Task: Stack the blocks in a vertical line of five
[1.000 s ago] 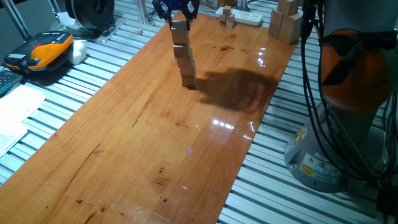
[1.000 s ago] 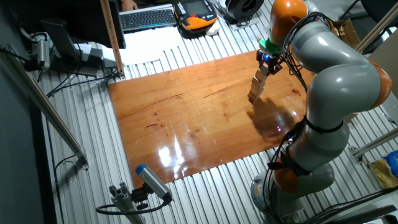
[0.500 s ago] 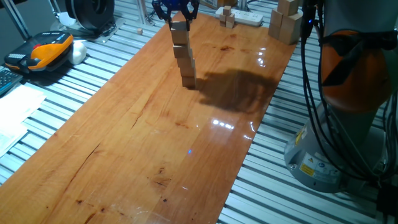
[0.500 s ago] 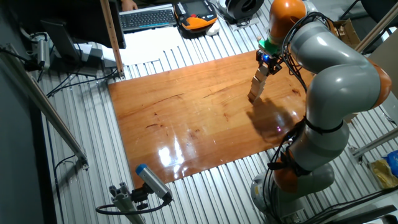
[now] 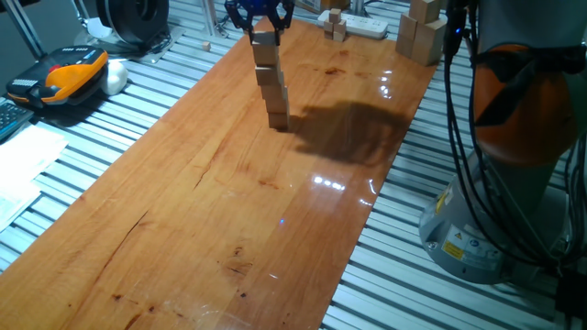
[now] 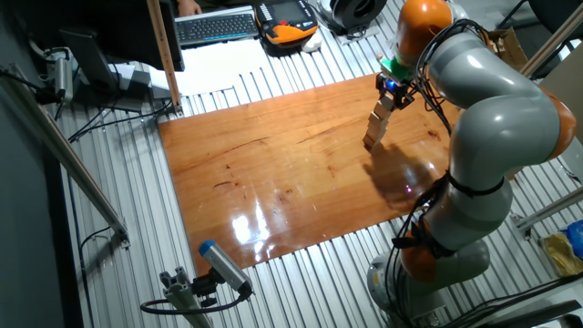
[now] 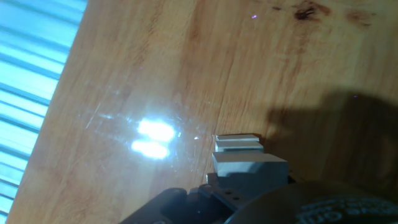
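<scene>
Several small light-tan wooden cubes stand in one slightly crooked vertical stack (image 5: 272, 84) on the far part of the orange-brown wooden board (image 5: 211, 192). The stack also shows in the other fixed view (image 6: 377, 123). My gripper (image 5: 263, 20) is right over the stack, its dark fingers closed on either side of the top cube (image 5: 265, 38). It holds the top cube. In the hand view I look straight down on the top cube (image 7: 249, 168), with the edges of lower cubes (image 7: 236, 142) showing just beyond it.
Larger pale wooden blocks (image 5: 420, 32) and a white power strip (image 5: 359, 24) with tiny wooden pieces lie at the board's far end. An orange-and-black device (image 5: 62, 75) lies on the slatted metal table to the left. The arm's grey base (image 5: 495, 211) stands at the right.
</scene>
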Controlling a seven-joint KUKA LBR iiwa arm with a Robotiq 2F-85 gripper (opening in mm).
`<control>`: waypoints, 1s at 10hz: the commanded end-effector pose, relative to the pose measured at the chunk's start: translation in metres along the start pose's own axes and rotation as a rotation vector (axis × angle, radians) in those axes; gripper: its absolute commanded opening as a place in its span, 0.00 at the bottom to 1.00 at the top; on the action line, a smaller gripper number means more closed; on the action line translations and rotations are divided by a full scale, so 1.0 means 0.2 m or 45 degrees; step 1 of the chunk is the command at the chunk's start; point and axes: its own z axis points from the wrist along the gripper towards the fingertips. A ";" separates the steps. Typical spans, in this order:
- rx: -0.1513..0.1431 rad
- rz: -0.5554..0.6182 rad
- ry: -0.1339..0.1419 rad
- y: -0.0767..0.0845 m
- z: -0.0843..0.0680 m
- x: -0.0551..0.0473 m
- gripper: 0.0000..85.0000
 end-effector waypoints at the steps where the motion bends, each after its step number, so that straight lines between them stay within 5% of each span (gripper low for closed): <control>1: 0.000 0.002 0.000 0.00 0.00 0.00 0.00; 5: 0.013 0.018 -0.010 0.00 0.00 0.01 0.00; 6: 0.015 0.023 -0.010 0.00 0.00 0.01 0.20; 10: 0.031 0.022 -0.015 0.00 0.00 0.01 0.20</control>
